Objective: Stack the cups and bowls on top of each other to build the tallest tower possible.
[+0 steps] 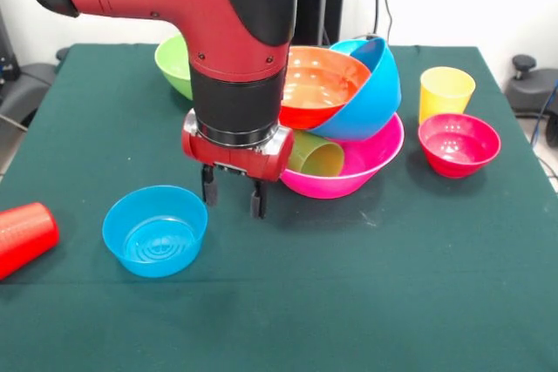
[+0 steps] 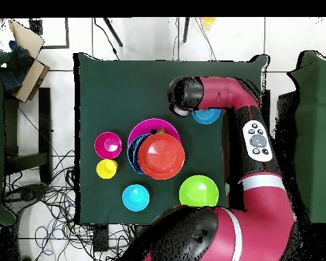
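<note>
The tower is a big pink bowl (image 1: 370, 167) holding a tilted large blue bowl (image 1: 377, 93), an orange bowl (image 1: 318, 84) and a green cup (image 1: 316, 157) lying on its side. My gripper (image 1: 234, 197) is open and empty, low over the cloth between the tower and a small blue bowl (image 1: 155, 230). A red cup (image 1: 22, 237) lies on its side at the left edge. A yellow cup (image 1: 445, 91) and a small magenta bowl (image 1: 459, 144) stand to the right. A lime green bowl (image 1: 173, 63) is behind the arm. A cyan bowl (image 2: 136, 198) shows in the overhead view.
The green table (image 1: 366, 302) has open cloth along its near side in the front view. In the overhead view the arm (image 2: 220, 92) covers the gripper and part of the small blue bowl (image 2: 208, 117). The orange bowl (image 2: 161, 155) tops the pink bowl (image 2: 147, 126) there.
</note>
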Robot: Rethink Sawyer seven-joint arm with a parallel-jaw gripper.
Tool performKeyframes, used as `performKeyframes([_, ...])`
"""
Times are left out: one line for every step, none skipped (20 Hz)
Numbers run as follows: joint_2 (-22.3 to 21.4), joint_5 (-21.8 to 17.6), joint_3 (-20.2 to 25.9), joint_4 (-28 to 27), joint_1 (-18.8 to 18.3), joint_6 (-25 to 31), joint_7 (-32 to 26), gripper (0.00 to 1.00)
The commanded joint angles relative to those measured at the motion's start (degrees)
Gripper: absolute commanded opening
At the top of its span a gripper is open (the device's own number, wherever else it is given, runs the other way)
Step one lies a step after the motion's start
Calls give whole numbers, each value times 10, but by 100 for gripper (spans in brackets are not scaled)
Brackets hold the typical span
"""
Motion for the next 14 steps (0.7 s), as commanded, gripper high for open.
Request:
performKeyframes([-16, -37, 20, 2, 1, 41, -155, 100])
performKeyframes([-13, -38, 20, -6, 3, 42, -155, 100])
performKeyframes([-18, -39, 18, 3, 2, 34, -149, 100])
performKeyframes([-19, -40, 17, 3, 1, 35, -150, 100])
performKeyframes([-38, -34, 16, 16, -2, 45, -152, 100])
performKeyframes([-45, -29, 17, 11, -3, 60, -157, 100])
performKeyframes([-65, -20, 19, 18, -6, 81, -164, 100])
performKeyframes([-70, -16, 21, 13, -6, 96, -169, 100])
performKeyframes([-76, -12, 23, 12, -7, 107, -172, 100])
performKeyframes([-83, -8, 25, 12, -8, 119, -175, 100])
performKeyframes([-86, -7, 27, 13, -8, 124, -176, 100])
performKeyframes([-90, -5, 29, 14, -9, 129, -177, 100])
performKeyframes([-89, -7, 30, 18, -9, 123, -175, 100])
performKeyframes([-85, -11, 32, 16, -9, 119, -173, 100])
